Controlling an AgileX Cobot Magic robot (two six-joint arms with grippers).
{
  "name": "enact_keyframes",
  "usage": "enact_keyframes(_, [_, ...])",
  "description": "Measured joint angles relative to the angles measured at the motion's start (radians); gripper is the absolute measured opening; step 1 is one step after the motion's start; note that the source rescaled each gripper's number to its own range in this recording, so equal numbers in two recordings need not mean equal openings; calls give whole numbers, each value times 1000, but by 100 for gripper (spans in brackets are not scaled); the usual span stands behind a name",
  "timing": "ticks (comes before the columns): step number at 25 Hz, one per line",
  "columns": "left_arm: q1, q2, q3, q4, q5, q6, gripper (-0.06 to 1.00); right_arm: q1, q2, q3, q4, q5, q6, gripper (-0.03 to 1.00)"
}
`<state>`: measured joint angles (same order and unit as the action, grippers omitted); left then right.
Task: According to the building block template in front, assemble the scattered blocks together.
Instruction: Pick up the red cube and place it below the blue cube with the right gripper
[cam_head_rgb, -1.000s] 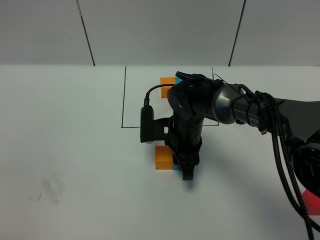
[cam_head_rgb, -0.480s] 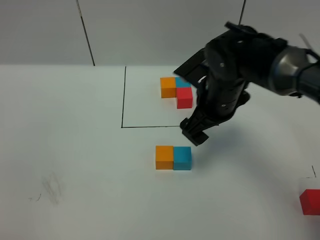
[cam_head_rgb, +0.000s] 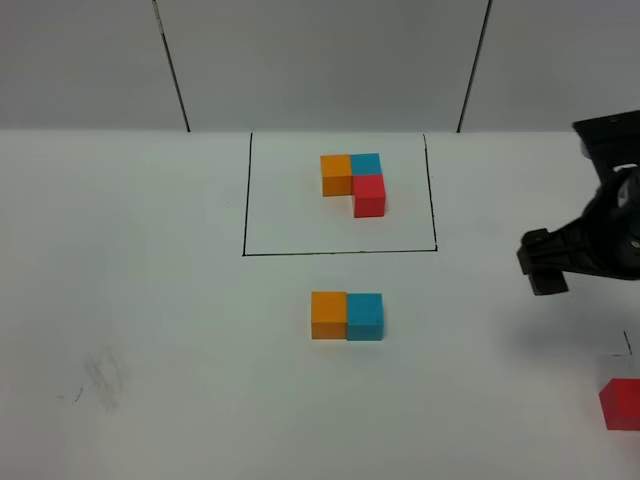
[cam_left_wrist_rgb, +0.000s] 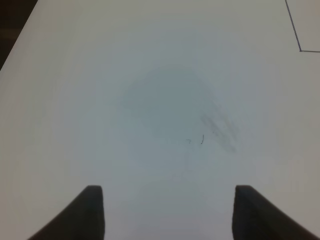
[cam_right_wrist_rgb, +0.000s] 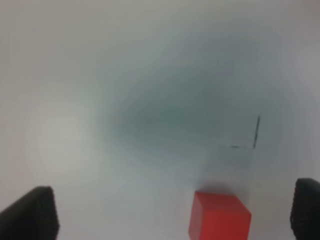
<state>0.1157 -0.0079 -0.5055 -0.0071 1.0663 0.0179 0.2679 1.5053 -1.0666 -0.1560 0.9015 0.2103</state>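
Note:
The template (cam_head_rgb: 353, 183) is an L of orange, blue and red cubes inside a black drawn rectangle at the back middle. In front of it a loose orange cube (cam_head_rgb: 328, 315) and a loose blue cube (cam_head_rgb: 365, 316) sit side by side, touching. The loose red cube (cam_head_rgb: 621, 403) lies alone at the far right front edge; it also shows in the right wrist view (cam_right_wrist_rgb: 220, 220). My right gripper (cam_right_wrist_rgb: 175, 215) is open and empty, above the table with the red cube between and ahead of its fingers; its arm (cam_head_rgb: 585, 240) shows at the right. My left gripper (cam_left_wrist_rgb: 167, 212) is open and empty over bare table.
The white table (cam_head_rgb: 150, 300) has a grey smudge (cam_head_rgb: 105, 375) at the front left, also in the left wrist view (cam_left_wrist_rgb: 220, 127). A small black corner mark (cam_right_wrist_rgb: 252, 137) is drawn near the red cube. A panelled wall rises behind.
My right arm has swung away from the orange and blue pair, across to the far right, leaving the blue cube set against the orange one. The red cube has come into clearer view.

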Motion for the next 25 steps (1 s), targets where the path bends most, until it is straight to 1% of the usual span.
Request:
enact_keyframes(6, [0,0,0,0,0,0,23,-130,-36,164,4,-107,10,90])
enact_keyframes(11, [0,0,0,0,0,0,23,-197,-36,238,4,-175,-1,90])
enact_keyframes(18, [0,0,0,0,0,0,23,-239,-14,327,5,-263,-27,90])
enact_keyframes(25, [0,0,0,0,0,0,23,-240,105,340,27,-318,-33,88])
